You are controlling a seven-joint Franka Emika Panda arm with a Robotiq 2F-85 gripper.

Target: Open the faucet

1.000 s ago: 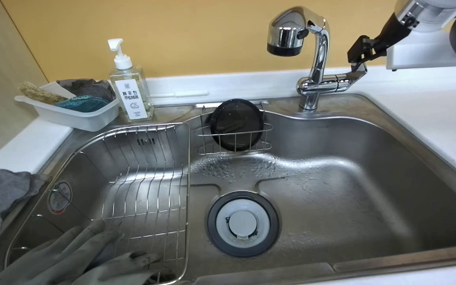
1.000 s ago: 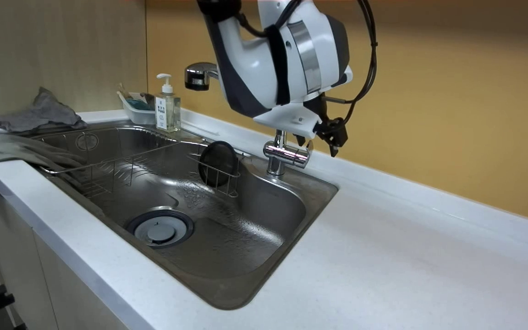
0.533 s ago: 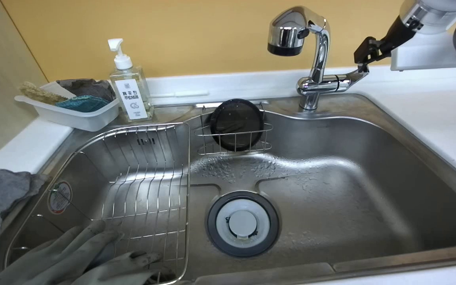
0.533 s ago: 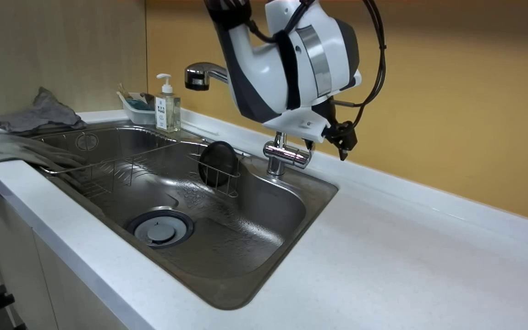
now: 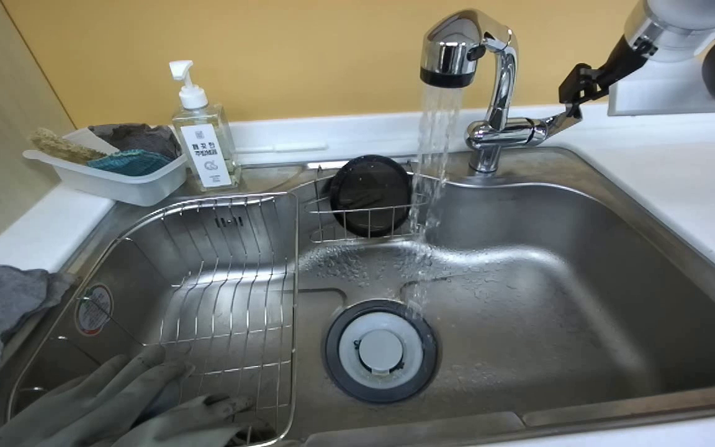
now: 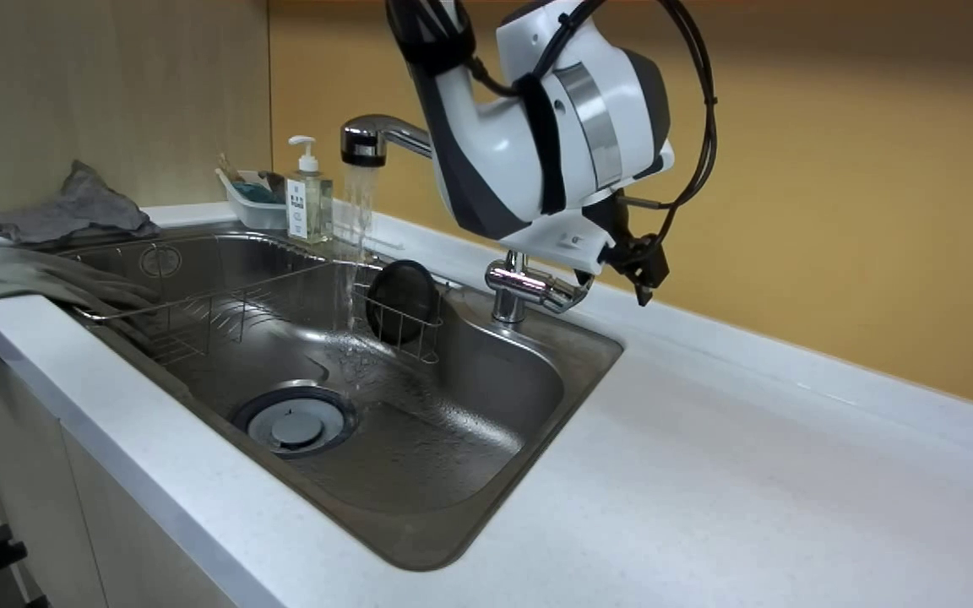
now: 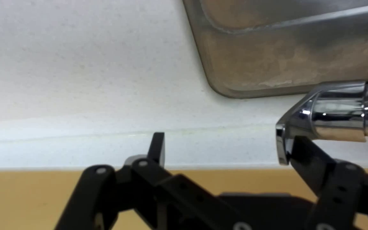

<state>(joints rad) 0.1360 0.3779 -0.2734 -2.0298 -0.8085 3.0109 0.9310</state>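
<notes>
Faucet [image 5: 503,87]: fixed upright at the back rim of the sink [image 5: 581,214]; shown in both exterior views, though much of its neck is covered by the arm [image 6: 495,160] in an exterior view.
Water [image 5: 435,133]: let out in loose strands from the faucet's down-turned head (so the faucet is already turned on); carried down beside the disc [image 5: 371,186] toward the edge of the drain [image 5: 380,351].
Lever [image 7: 295,123]: mounted at the end of the faucet's side barrel, tilted outward and up.
Fingers [image 7: 313,163]: spread wide and released; the lever's tip appears to be touched by the inner side of one, while the other is held well apart from it. How firmly the lever is pressed cannot be told.
Disc: dark and round, propped on edge in a wire holder [image 5: 370,208] at the sink's back wall.
Drain: ringed in dark, capped in pale grey, set in the sink's floor.
Rack [image 5: 296,267]: made of wire, placed at the sink's end farther from the arm.
Gloves [image 5: 103,397]: grey, draped over the front edge and partly over the rack.
Bottle [image 5: 211,155]: topped by a white pump, stood upright just beside the tub [image 5: 118,183].
Tub: white, heaped with tan, teal and grey pieces [image 5: 129,162].
Cloth [image 6: 73,211]: grey, crumpled, laid near the gloves.
Table [image 6: 748,473]: white, with the sink let into it.
</notes>
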